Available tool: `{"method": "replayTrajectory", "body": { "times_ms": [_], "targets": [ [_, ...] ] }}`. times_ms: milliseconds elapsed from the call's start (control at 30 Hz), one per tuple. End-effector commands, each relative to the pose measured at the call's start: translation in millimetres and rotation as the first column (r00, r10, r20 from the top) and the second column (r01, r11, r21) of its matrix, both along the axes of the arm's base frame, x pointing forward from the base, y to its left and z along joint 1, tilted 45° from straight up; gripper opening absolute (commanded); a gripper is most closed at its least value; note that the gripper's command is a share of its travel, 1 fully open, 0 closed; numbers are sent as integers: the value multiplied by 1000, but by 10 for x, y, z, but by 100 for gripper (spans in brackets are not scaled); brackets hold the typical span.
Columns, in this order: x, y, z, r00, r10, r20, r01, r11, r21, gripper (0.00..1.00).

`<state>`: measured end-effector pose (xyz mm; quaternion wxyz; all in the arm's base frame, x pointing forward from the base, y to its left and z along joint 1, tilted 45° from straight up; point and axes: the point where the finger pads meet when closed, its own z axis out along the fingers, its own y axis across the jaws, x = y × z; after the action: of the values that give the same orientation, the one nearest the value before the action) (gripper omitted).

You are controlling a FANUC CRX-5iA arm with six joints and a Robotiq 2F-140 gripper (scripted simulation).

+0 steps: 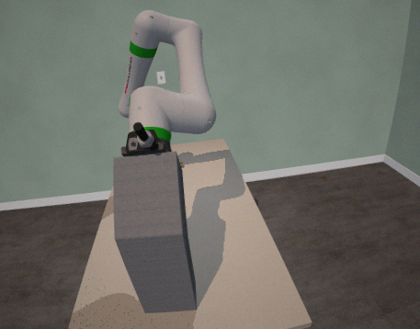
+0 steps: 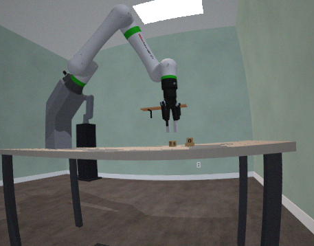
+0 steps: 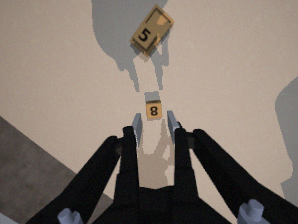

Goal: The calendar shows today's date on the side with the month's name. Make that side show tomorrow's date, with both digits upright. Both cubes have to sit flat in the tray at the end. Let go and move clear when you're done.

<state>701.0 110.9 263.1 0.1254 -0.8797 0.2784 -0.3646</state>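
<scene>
A wooden cube with an 8 on top (image 3: 154,110) lies on the table outside the tray; it also shows in the exterior view (image 2: 172,143). The wooden tray (image 3: 152,31) lies farther off, turned at an angle, and holds a cube with a 5 on top; in the exterior view the tray (image 2: 189,143) stands just right of the loose cube. My gripper (image 3: 154,119) hangs above the loose cube, well clear of it in the exterior view (image 2: 172,130). Its fingers are partly apart with nothing between them. The month's name is not visible.
A tall grey block (image 1: 152,230) stands on the table and hides the cubes, tray and fingers in the top view. A small wooden shelf hangs on the far wall behind the gripper. The robot's grey base (image 2: 62,117) stands at the table's left end.
</scene>
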Motion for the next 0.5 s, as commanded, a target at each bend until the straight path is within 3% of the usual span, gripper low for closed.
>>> {"method": "replayTrajectory", "body": {
  "times_ms": [0, 467],
  "targets": [
    [-5, 1, 8, 1000, 0, 0, 0, 1000, 0, 36],
    [56, -185, 83, 996, -63, 56, 66, 997, -44, 36]
  ]
}}
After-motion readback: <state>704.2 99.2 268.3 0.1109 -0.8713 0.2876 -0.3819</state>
